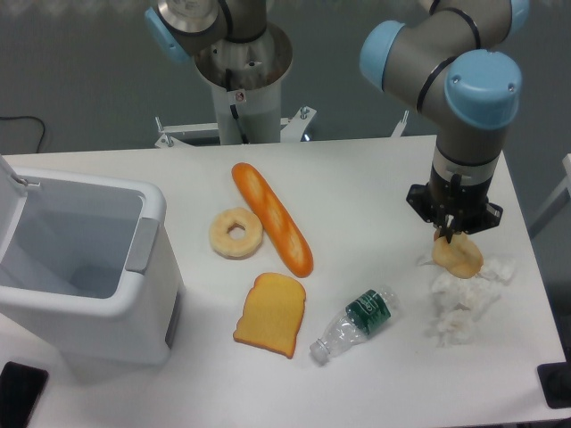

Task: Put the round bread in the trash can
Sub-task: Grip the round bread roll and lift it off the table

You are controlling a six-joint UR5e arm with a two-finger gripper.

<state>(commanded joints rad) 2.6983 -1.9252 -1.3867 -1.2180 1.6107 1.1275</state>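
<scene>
The round bread point(460, 258) is a golden-tan bun over the right side of the table, against a crumpled white tissue. My gripper point(449, 237) points straight down over it, and its fingers are closed on the bun's upper left edge. The bun is lifted off the table. The trash can point(150, 207) is a white boxy bin with a grey rim panel. It stands at the far left with its lid open and its inside looks empty.
Between the bun and the bin lie a long baguette point(271, 218), a pale ring-shaped bread point(235, 233), a square toast slice point(271, 313) and a plastic bottle point(357, 322) on its side. Crumpled white tissue point(464, 303) lies just below the bun. A second robot base point(241, 80) stands behind the table.
</scene>
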